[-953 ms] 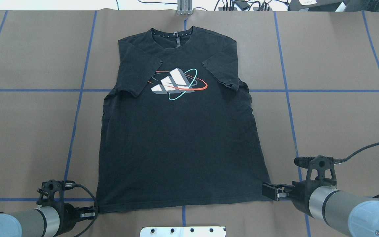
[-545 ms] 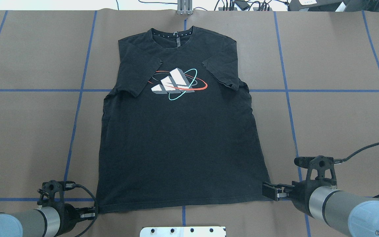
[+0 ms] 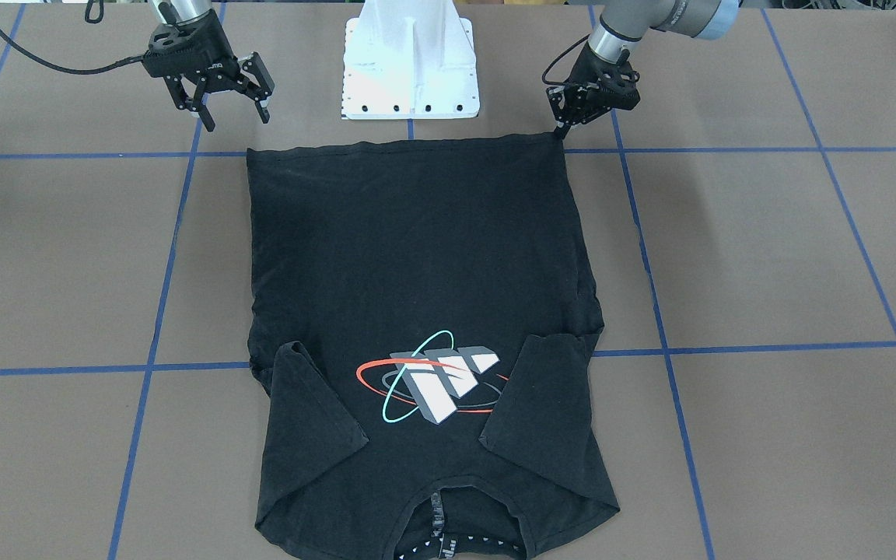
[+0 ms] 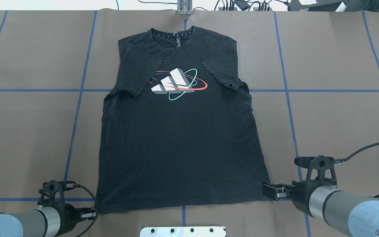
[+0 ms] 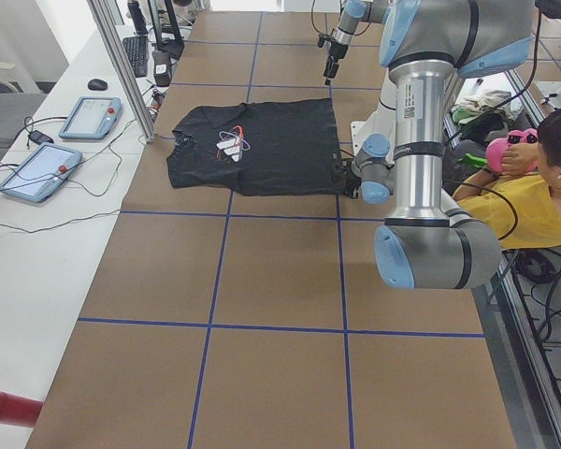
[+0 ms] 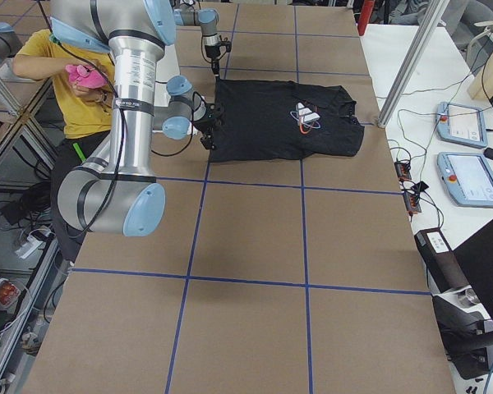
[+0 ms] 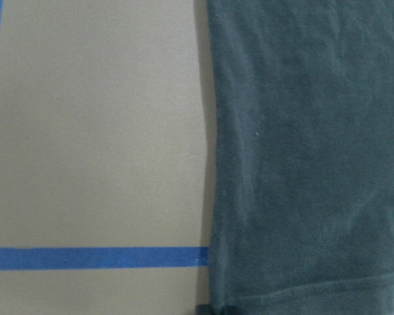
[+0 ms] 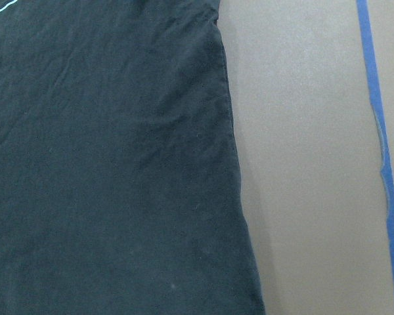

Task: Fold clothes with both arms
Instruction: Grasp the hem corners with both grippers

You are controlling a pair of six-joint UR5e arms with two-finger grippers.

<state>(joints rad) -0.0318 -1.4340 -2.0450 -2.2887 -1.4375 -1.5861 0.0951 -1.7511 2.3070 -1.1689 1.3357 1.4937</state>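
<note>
The black T-shirt lies flat on the brown table, print up, collar at the far side and both sleeves folded in over the chest. My left gripper is low at the hem's near left corner; in the front-facing view its fingers look pinched together on that corner. The left wrist view shows the shirt's side edge and hem. My right gripper hangs open just off the other hem corner, apart from the cloth. The right wrist view shows the shirt's side edge.
The white mount base stands between the arms, just behind the hem. Blue tape lines grid the table. A person in yellow sits behind the robot. Tablets and cables lie on the far bench.
My left gripper has closed at the hem corner. The right arm and the T-shirt have not moved.
</note>
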